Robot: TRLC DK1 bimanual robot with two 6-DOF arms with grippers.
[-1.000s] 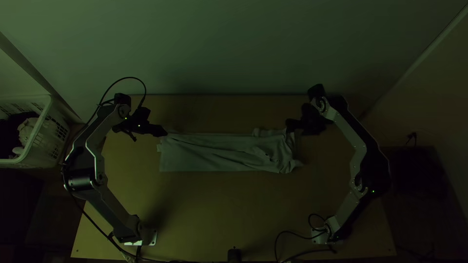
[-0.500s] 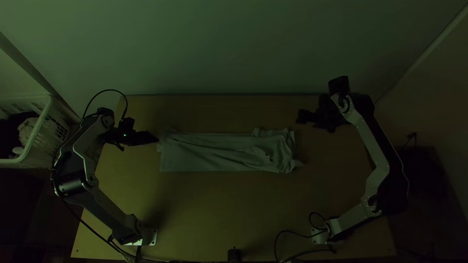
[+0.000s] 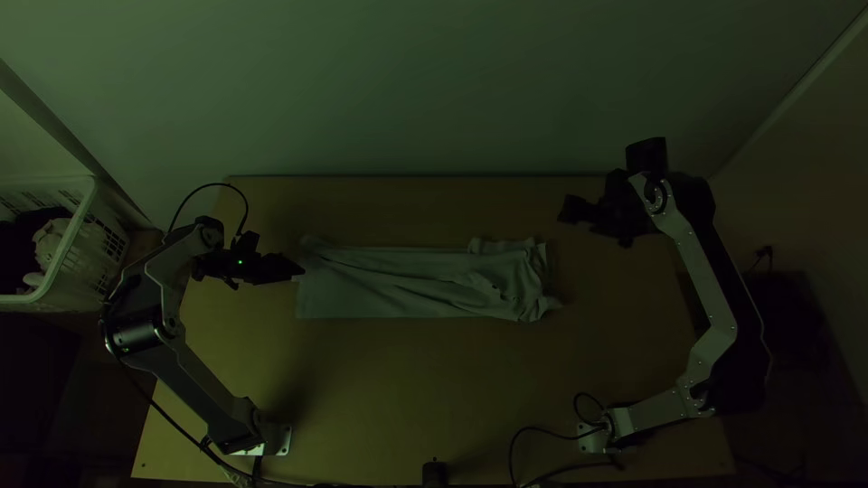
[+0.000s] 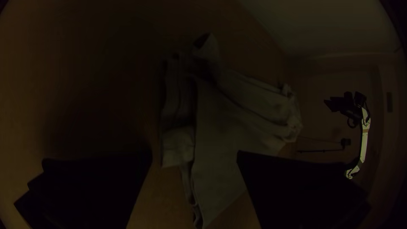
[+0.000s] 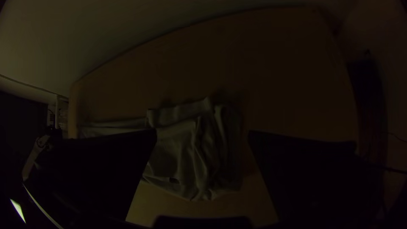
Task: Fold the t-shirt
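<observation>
The left gripper (image 3: pixel 298 270) is at the left end of the t-shirt (image 3: pixel 389 294), which lies as a long folded strip across the table, wrinkled along its length and bunched at its right end. In the left wrist view the left gripper (image 4: pixel 195 159) is open, with the shirt's end (image 4: pixel 220 148) beyond and between its fingers. Up and to the right of the bunched end, the right gripper (image 3: pixel 564 213) is held apart from the cloth. The right wrist view shows the right gripper (image 5: pixel 202 138) open, the shirt (image 5: pixel 178 148) below it.
The wooden table (image 3: pixel 407 389) extends in front of the shirt, and a wall (image 3: pixel 434 90) rises behind its far edge. A white basket (image 3: pixel 81 244) holding cloth stands off the left side. A small black object (image 3: pixel 435 473) is at the near edge.
The right gripper has moved right and up the picture, away from the shirt's bunched end. The left gripper has drawn back, then come lower beside the left end. The shirt looks the same.
</observation>
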